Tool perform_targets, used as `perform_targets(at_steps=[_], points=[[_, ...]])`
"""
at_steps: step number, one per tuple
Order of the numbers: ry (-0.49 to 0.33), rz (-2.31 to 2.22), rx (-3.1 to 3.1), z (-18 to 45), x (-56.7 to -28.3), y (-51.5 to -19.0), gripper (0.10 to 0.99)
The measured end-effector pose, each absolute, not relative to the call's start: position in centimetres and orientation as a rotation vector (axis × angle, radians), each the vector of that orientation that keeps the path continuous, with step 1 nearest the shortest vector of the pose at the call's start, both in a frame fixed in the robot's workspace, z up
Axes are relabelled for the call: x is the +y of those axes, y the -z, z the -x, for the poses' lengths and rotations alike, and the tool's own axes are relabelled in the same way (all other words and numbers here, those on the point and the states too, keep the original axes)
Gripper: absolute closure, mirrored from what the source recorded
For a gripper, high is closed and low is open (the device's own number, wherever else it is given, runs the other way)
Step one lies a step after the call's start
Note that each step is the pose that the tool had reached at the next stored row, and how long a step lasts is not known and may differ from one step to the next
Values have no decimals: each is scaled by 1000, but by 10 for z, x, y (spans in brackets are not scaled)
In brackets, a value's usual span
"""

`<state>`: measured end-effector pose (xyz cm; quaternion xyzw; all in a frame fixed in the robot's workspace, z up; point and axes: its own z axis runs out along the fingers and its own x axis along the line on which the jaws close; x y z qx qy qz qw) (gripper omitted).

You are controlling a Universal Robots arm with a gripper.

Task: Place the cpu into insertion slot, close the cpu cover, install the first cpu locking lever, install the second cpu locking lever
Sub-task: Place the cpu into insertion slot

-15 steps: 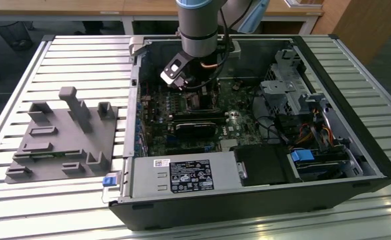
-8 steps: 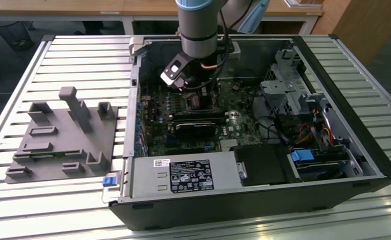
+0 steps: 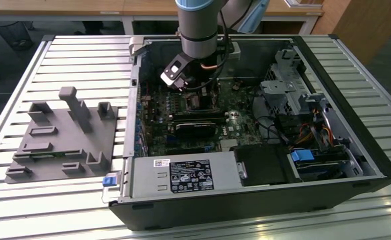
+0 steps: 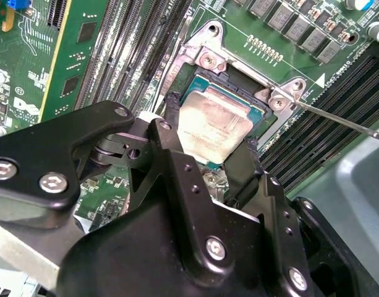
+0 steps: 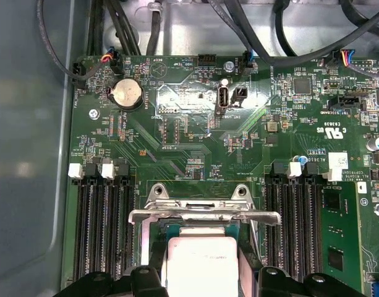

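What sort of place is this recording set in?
Probably a lab or workshop bench: an open PC case lies on a slatted metal table, a grey fixture beside it, wooden desks behind.

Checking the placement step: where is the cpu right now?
In both wrist views the cpu is at the insertion slot on the green board, between the two banks of memory slots, directly below the gripper.
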<state>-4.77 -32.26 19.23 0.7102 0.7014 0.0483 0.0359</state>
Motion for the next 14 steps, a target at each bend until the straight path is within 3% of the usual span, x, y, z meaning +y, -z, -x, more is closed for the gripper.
perform_targets(at_steps=[5,6,14], points=[[-148,-2182,2154,48,-323,-192,533],[-148,-2182,2154,48,-323,-192,475],[-149,-2182,2155,48,-323,-193,475]])
